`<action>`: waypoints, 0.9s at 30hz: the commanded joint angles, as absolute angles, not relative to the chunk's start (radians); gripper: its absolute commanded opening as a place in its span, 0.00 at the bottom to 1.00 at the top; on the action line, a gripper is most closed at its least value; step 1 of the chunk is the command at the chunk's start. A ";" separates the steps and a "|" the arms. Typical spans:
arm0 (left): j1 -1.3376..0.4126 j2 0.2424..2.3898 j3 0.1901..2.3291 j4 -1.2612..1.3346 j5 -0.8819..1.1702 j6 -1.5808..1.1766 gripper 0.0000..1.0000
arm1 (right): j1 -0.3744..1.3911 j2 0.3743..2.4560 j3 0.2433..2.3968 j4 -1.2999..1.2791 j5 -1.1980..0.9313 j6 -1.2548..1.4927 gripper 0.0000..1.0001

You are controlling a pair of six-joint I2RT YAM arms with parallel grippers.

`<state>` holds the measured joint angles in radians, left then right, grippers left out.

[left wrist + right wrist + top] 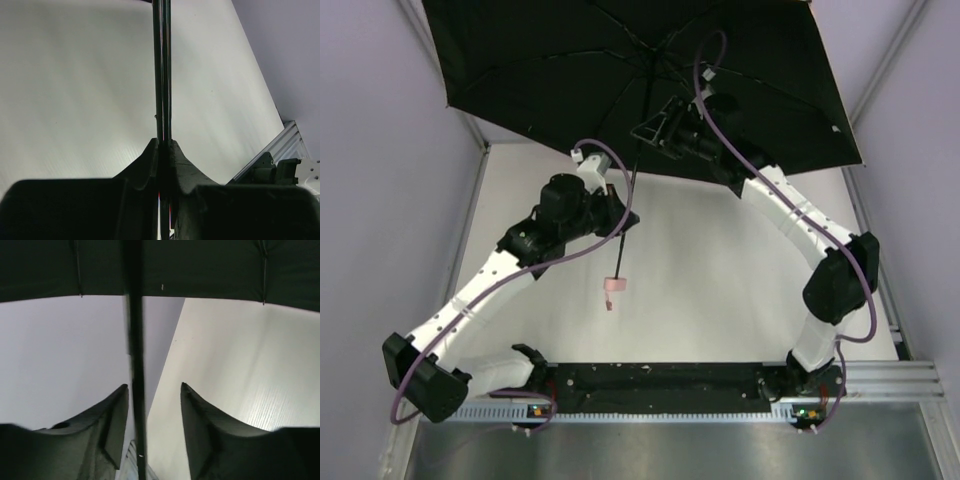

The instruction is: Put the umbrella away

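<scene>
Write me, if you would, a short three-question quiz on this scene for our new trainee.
1. True or false: the umbrella is folded shut.
2. Which arm's jaws are clamped on the shaft: A left, B right, C neither?
3. Fill in: the jaws of the right arm stand ___ around the shaft.
Key: 1 false, it is open; 2 A, the left arm; 3 open.

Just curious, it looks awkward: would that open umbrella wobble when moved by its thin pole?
Probably: the umbrella spreads wide, far from where the left fingers clamp its thin shaft, so it may sway. The glossy shaft might also twist in that narrow grip.
</scene>
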<state>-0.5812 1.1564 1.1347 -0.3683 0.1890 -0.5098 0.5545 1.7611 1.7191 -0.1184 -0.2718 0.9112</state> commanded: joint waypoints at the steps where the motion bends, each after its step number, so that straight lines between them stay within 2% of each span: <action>1: -0.603 1.108 1.155 -0.285 0.147 -0.466 0.00 | 0.575 1.767 1.798 -0.083 -0.236 0.902 0.40; 5: -0.577 1.095 1.143 -0.278 0.224 -0.613 0.00 | 0.575 1.756 1.717 0.052 -0.288 0.926 0.25; 8: -0.566 1.083 1.137 -0.250 0.288 -0.696 0.00 | 0.568 1.744 1.658 0.202 -0.362 0.995 0.00; 10: -0.549 1.069 1.112 -0.198 0.345 -0.751 0.07 | 0.563 1.727 1.609 0.294 -0.390 1.055 0.00; 12: -0.525 1.054 1.086 -0.143 0.390 -0.814 0.27 | 0.563 1.691 1.531 0.443 -0.384 1.113 0.00; 16: -0.477 1.025 1.025 -0.051 0.443 -0.876 0.42 | 0.561 1.666 1.439 0.610 -0.376 1.216 0.00; 18: -0.454 1.032 0.987 -0.009 0.492 -0.928 0.59 | 0.563 1.655 1.402 0.707 -0.370 1.252 0.00; 20: -0.440 1.048 0.953 0.075 0.552 -0.972 0.63 | 0.561 1.646 1.382 0.785 -0.356 1.282 0.00; 22: -0.440 1.068 0.937 0.132 0.584 -0.997 0.64 | 0.561 1.646 1.379 0.836 -0.353 1.310 0.00; 24: -0.439 1.086 0.927 0.182 0.612 -1.025 0.57 | 0.561 1.654 1.381 0.870 -0.357 1.333 0.00; 25: -0.440 1.092 0.928 0.186 0.614 -1.025 0.48 | 0.560 1.651 1.379 0.873 -0.351 1.341 0.00; 27: -0.440 1.095 0.937 0.189 0.614 -1.013 0.18 | 0.561 1.629 1.374 0.849 -0.334 1.339 0.00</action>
